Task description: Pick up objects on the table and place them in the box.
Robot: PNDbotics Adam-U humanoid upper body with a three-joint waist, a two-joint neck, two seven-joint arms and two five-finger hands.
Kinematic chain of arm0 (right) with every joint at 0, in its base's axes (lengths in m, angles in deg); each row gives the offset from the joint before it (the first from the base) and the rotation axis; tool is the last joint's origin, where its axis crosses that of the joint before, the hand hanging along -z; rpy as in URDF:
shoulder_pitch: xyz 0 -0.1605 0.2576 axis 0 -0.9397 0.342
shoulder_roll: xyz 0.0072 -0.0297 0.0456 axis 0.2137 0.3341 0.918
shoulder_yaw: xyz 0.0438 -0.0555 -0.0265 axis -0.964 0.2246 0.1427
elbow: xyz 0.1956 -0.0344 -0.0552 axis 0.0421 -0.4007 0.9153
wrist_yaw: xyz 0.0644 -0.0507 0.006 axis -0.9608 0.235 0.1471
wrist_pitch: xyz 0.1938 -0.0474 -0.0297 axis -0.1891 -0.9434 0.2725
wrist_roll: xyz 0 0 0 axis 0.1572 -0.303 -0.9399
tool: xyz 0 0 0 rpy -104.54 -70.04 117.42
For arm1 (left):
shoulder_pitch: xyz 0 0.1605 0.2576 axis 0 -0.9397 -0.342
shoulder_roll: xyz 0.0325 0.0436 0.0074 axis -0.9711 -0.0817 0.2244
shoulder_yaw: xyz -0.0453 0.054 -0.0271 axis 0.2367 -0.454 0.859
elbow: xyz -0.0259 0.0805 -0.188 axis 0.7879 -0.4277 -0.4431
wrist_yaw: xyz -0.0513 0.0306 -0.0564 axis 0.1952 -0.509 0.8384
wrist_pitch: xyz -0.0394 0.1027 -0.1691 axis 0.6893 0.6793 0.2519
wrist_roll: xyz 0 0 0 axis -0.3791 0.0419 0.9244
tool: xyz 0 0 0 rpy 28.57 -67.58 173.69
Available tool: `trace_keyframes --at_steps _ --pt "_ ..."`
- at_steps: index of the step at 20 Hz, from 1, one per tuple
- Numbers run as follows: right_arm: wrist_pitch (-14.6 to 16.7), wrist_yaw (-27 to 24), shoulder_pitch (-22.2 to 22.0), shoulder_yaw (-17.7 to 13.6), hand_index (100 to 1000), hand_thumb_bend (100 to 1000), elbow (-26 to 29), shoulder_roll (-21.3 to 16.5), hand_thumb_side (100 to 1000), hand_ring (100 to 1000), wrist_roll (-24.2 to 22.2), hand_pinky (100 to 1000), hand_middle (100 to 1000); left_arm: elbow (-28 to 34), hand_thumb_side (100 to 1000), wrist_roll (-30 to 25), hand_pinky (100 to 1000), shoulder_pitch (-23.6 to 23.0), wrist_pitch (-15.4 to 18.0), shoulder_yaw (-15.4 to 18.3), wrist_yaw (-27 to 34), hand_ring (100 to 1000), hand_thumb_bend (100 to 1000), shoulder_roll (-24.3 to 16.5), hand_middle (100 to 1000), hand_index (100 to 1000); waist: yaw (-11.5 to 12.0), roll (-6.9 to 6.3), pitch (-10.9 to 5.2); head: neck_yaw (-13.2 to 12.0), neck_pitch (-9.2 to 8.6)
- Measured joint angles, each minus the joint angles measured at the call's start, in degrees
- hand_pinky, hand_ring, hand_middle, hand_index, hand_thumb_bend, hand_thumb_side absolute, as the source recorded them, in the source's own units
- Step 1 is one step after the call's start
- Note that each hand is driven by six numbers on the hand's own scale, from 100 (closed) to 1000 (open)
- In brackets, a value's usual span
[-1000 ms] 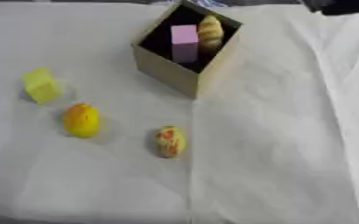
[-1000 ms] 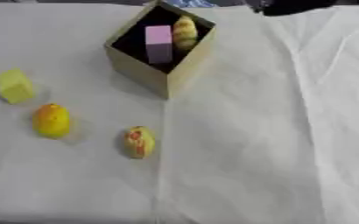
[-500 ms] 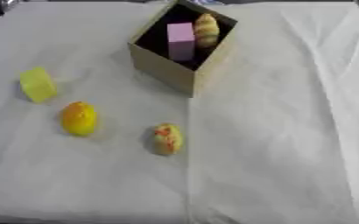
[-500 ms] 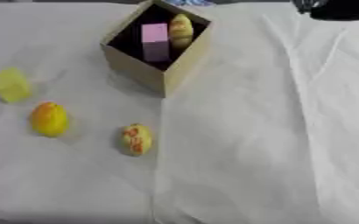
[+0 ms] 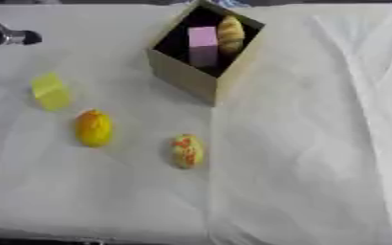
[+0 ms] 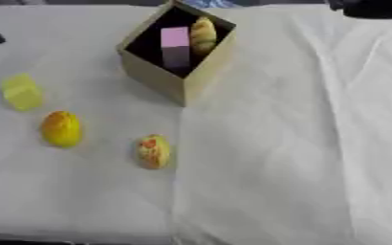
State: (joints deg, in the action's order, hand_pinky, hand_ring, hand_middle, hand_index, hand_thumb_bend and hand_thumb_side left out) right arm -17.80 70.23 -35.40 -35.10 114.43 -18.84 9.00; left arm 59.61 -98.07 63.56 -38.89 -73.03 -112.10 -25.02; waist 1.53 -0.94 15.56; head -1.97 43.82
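On wrinkled white cloth [image 5: 299, 143], apparently, box [image 5: 191, 76].

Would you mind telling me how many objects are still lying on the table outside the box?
3: a yellow block at the left, an orange-yellow egg-shaped object nearer, and a speckled yellow oval in front of the box. None appears hidden.

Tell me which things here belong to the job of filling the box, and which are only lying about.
Belong to the job:
- open tan cardboard box, holding a pink block and a yellowish bread-like piece
- pale yellow block
- orange-yellow oval fruit
- yellow oval with red speckles

Only lying about:
- wrinkled white tablecloth
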Motion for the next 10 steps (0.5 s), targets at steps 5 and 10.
trace_keyframes --at_steps 5,10 --pt "-0.59 -0.02 -0.46 -0.05 815 100 0.00 0.02 100 805 0.57 880 712 -4.30 515 -5.86 870 0.57 0.69 -0.87 2.98 829 716 0.97 785 903 0.20 -0.14 -0.01 0.01 0.01" --pt "-1.31 -0.02 -0.49 -0.33 811 100 0.00 0.17 108 801 0.96 880 708 -5.79 494 -10.05 866 1.36 0.75 -1.54 5.36 827 746 1.78 779 886 0.54 -0.40 -0.02 -0.01 0.01"
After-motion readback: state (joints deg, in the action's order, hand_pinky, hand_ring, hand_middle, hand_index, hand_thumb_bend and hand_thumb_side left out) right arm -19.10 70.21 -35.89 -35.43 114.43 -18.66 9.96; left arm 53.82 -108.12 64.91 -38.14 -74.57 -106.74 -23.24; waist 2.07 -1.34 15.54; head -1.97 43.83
